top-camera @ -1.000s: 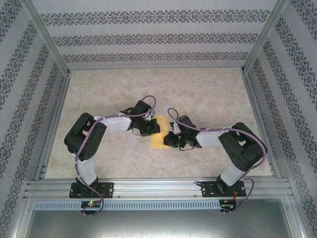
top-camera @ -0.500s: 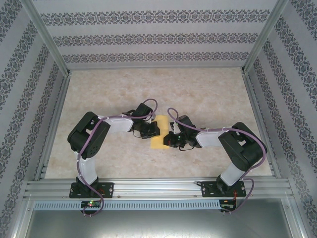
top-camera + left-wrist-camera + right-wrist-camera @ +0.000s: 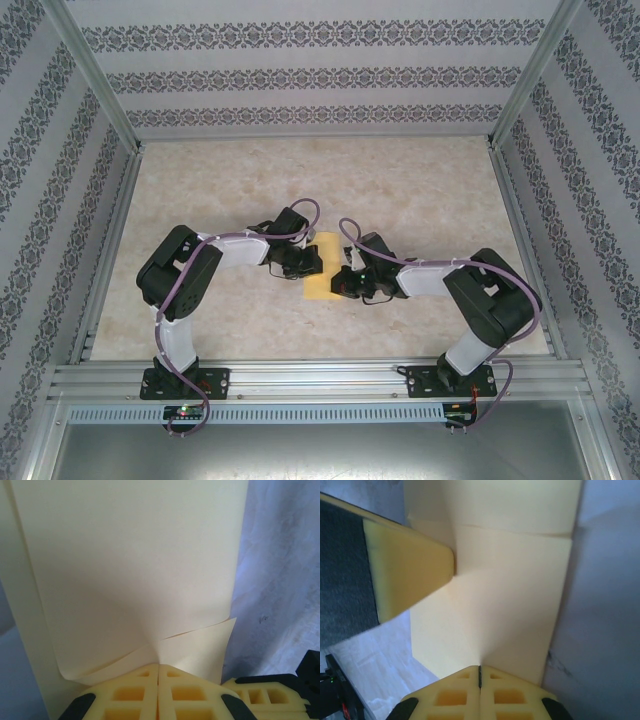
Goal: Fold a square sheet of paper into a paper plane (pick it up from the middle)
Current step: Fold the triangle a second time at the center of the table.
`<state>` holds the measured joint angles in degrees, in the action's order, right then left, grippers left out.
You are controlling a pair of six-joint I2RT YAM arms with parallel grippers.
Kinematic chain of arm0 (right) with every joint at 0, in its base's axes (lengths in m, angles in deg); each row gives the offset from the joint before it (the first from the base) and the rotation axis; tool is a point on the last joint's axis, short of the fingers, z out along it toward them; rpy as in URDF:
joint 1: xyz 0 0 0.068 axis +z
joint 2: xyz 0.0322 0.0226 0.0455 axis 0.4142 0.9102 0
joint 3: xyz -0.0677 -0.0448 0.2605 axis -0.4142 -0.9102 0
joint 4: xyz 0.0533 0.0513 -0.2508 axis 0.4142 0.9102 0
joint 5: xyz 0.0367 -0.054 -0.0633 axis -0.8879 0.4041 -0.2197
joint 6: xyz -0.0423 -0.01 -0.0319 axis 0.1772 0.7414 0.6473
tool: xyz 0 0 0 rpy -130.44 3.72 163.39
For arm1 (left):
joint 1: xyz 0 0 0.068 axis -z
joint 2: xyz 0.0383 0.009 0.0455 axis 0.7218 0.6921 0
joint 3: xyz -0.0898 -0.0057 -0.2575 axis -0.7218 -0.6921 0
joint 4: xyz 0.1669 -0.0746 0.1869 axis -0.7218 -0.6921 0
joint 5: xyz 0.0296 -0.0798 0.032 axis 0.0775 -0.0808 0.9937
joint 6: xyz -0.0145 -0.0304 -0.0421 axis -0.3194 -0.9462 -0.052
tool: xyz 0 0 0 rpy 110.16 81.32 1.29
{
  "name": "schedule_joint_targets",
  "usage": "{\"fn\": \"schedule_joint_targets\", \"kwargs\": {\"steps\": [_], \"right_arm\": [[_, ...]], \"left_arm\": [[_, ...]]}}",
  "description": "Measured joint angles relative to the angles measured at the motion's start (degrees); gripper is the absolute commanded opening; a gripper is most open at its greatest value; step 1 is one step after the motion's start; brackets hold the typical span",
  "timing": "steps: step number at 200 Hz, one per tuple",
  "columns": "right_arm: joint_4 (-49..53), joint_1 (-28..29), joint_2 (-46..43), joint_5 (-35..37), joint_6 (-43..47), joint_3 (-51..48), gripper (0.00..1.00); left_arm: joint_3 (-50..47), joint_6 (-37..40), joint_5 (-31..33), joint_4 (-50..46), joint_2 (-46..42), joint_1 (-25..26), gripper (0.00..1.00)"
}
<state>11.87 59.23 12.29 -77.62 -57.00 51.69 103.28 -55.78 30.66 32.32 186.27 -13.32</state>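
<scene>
The left arm (image 3: 180, 280) and the right arm (image 3: 490, 300) look alike, each built of bulky glossy black joint housings joined by smooth white tubular link shells. A thin mauve cable (image 3: 305, 208) climbs from each flat black base plate (image 3: 185, 382), runs along the links and loops free near the wrist. A small green light (image 3: 183, 409) glows just below the left base. The left gripper (image 3: 158, 666) and the right gripper (image 3: 480, 668) carry pale yellow plastic fingers (image 3: 127, 695), moulded with a grid of rectangular pockets. Rounded black pieces (image 3: 80, 705) sit at their outer lower corners.
</scene>
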Motion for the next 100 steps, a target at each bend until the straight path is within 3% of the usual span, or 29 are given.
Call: {"fn": "schedule_joint_targets", "kwargs": {"steps": [42, 100], "right_arm": [[3.0, 0.0, -2.0, 0.0, 0.0, 1.9, 0.05], [2.1, 0.9, 5.8, -1.5, 0.1, 6.1, 0.06]], "left_arm": [[0.0, 0.2, 0.0, 0.0, 0.0, -0.3, 0.09], [0.2, 0.7, 0.2, -0.3, 0.1, -0.4, 0.09]]}}
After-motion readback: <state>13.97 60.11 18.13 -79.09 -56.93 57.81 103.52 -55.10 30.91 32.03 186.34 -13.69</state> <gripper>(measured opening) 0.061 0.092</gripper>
